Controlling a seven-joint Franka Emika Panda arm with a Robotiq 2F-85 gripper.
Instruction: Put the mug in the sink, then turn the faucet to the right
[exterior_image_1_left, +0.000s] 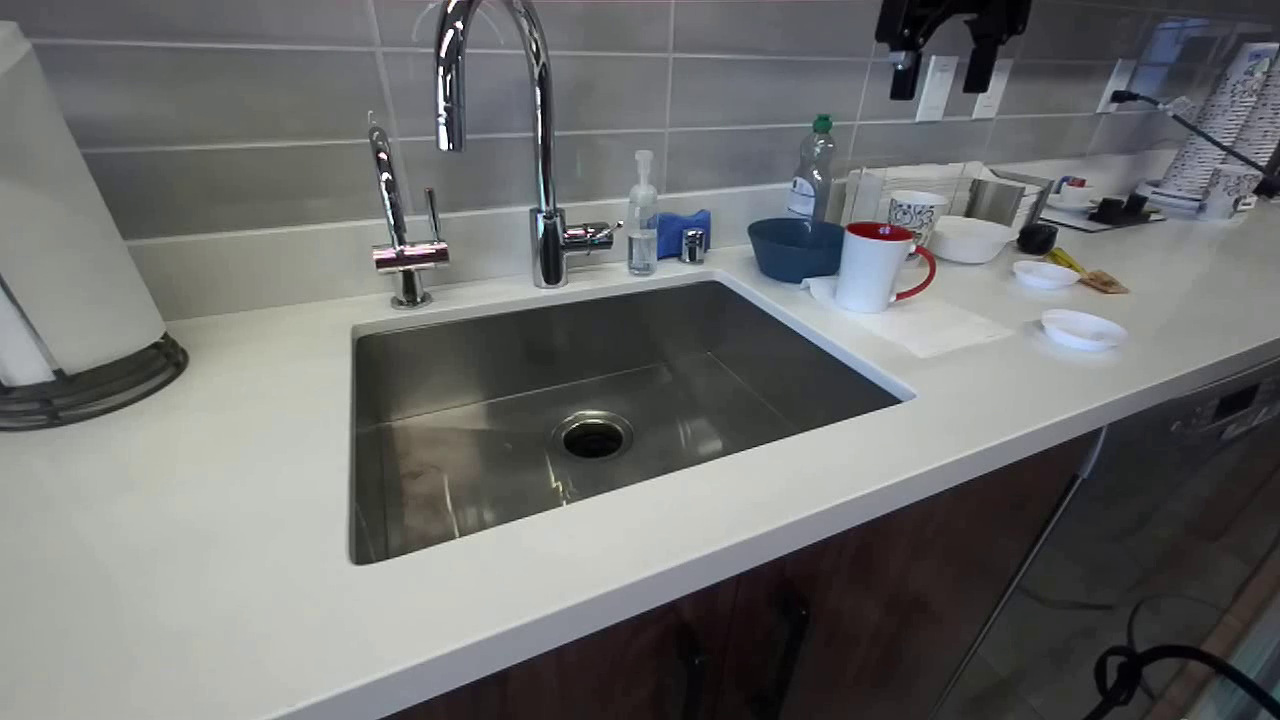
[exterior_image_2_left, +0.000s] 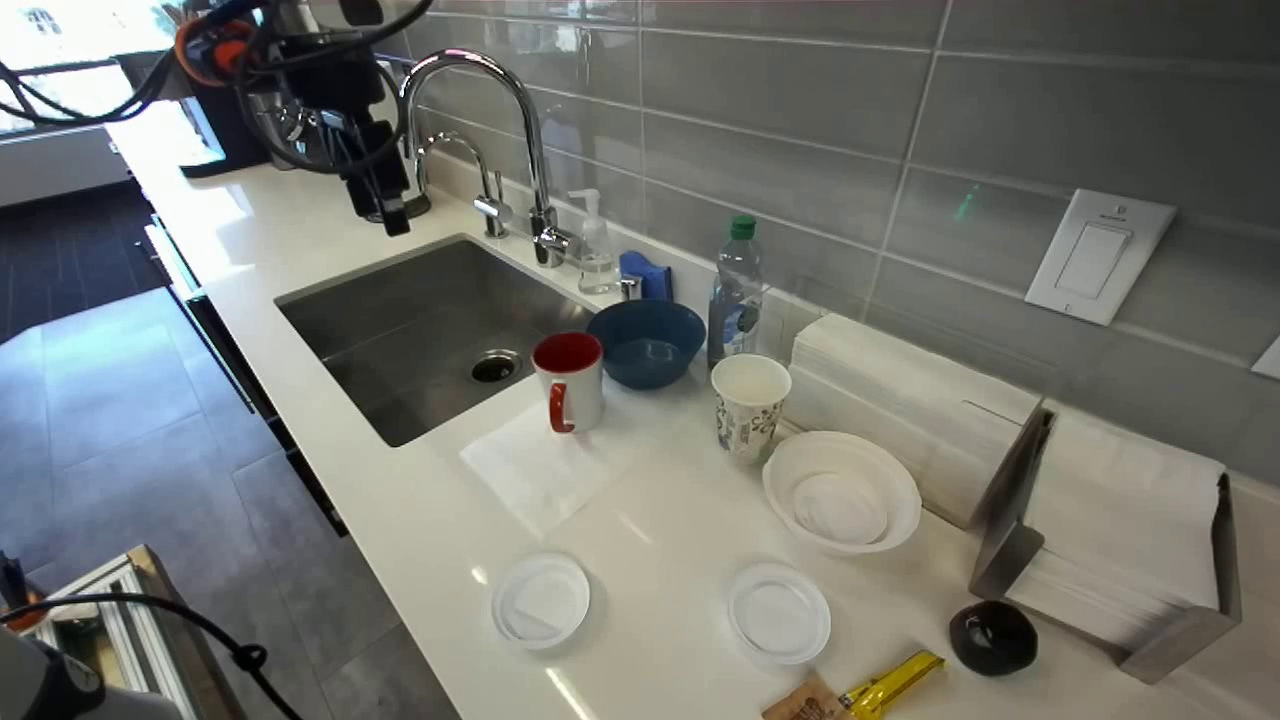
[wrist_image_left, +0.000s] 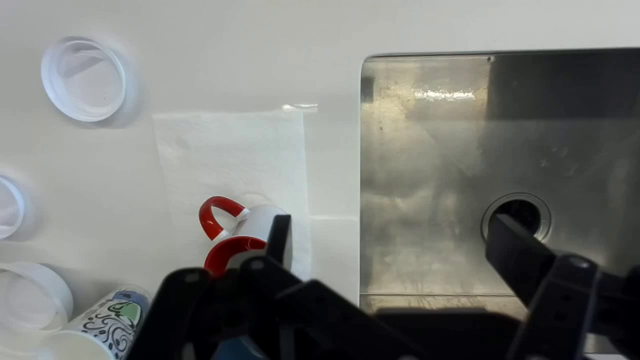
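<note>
The white mug with red inside and red handle stands upright on a napkin right beside the sink; it shows in both exterior views (exterior_image_1_left: 862, 275) (exterior_image_2_left: 578, 400) and in the wrist view (wrist_image_left: 260, 222), partly behind a finger. The steel sink (exterior_image_1_left: 500, 360) (exterior_image_2_left: 420, 325) (wrist_image_left: 430, 160) holds nothing visible but its drain. The tall chrome faucet (exterior_image_1_left: 543, 130) (exterior_image_2_left: 532, 130) stands behind it, with its side handle (exterior_image_1_left: 588, 237) (exterior_image_2_left: 553, 240). My gripper (exterior_image_1_left: 942, 85) (exterior_image_2_left: 385, 215) (wrist_image_left: 390, 222) is open and empty, high above the counter, its fingers apart over the mug and sink in the wrist view.
A blue bowl (exterior_image_1_left: 795, 250) (exterior_image_2_left: 648, 345) sits close to the mug. Behind are a green-capped soap bottle (exterior_image_1_left: 812, 170), a pump bottle (exterior_image_1_left: 642, 215) and a small second faucet (exterior_image_1_left: 405, 255). A paper cup (exterior_image_2_left: 748, 405), white bowl (exterior_image_2_left: 842, 490) and lids (exterior_image_2_left: 540, 600) stand nearby.
</note>
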